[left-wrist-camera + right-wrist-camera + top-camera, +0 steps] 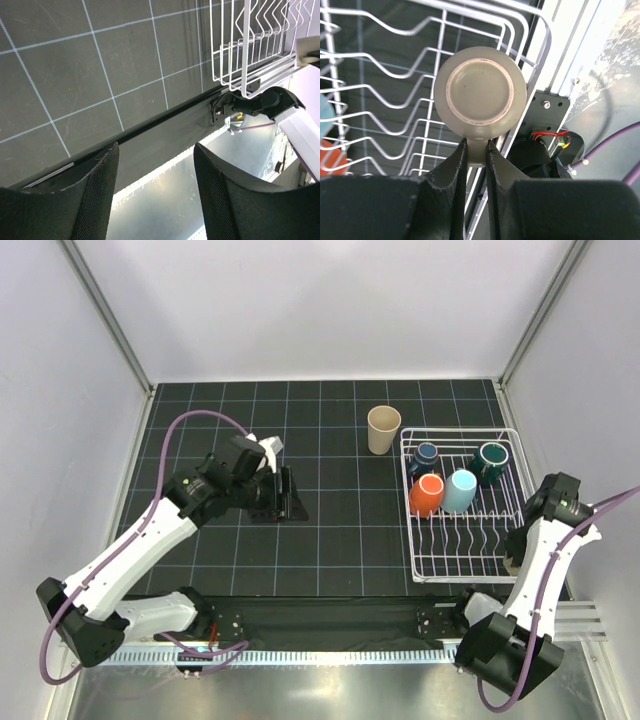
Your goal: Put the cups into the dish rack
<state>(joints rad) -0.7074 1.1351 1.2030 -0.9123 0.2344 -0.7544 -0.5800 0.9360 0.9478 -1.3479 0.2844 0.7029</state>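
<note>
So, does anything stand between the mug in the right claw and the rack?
Nothing visible does: the mug, pinched by its handle in the right claw, faces bare rack wires; the orange cup sits aside.

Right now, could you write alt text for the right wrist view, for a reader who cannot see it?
The right claw pinches the handle of a small taupe mug, its underside facing the camera, with the white wire dish rack behind. An orange cup shows at the far left.
</note>
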